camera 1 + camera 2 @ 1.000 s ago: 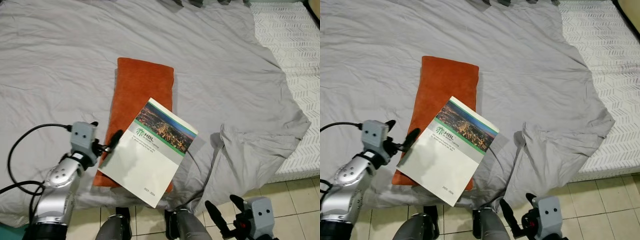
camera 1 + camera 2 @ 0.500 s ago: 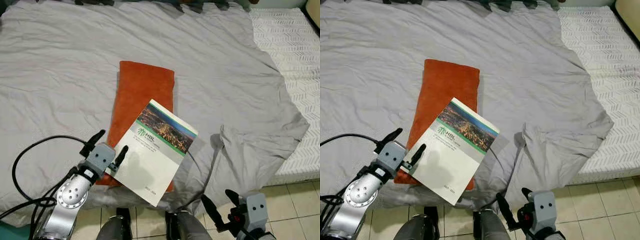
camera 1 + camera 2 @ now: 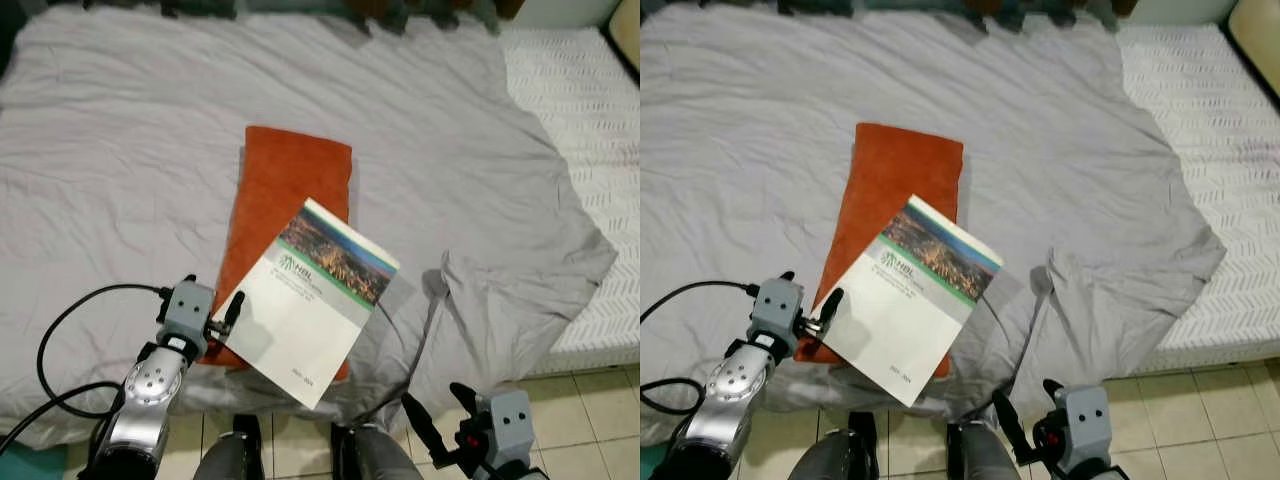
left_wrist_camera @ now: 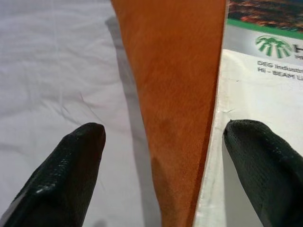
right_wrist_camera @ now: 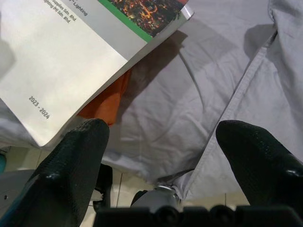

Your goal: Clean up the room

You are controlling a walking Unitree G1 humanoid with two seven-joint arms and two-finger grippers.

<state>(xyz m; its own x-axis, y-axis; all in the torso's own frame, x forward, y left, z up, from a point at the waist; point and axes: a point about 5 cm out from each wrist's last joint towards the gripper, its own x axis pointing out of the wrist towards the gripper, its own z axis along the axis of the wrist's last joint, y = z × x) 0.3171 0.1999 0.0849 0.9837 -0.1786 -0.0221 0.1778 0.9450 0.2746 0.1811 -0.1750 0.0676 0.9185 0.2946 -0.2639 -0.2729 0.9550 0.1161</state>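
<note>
Two things lie on the bed [image 3: 120, 150] that need tidying: an orange cushion [image 3: 285, 190] and a booklet [image 3: 310, 300] resting across the cushion's near end, its near corner jutting past the mattress edge toward the robot. The cushion's long axis runs away from the robot, tilted slightly to the right; the booklet lies skewed across it, its long axis angled from near-centre up to the right. The left gripper [image 3: 212, 322] is plainly the nearer tool: it sits at the booklet's left edge, just beside the cushion's near left corner, fingers spread wide and holding nothing. In the left wrist view, one finger [image 4: 78, 165] is over the grey sheet and the other finger [image 4: 262, 161] over the booklet's white cover, so the strip of cushion and the booklet's edge lie between them, straight ahead along the gripper's line. The right gripper [image 3: 440, 425] hangs low by the bed's near edge, over the tiled floor [image 3: 600, 400], also wide and empty, with the booklet's near corner and a fold of rumpled sheet [image 5: 227, 94] ahead of it. My judgement is that the left arm is set to take the booklet by its left edge; the thin cover lying flat on soft fabric may slide rather than lift.
</note>
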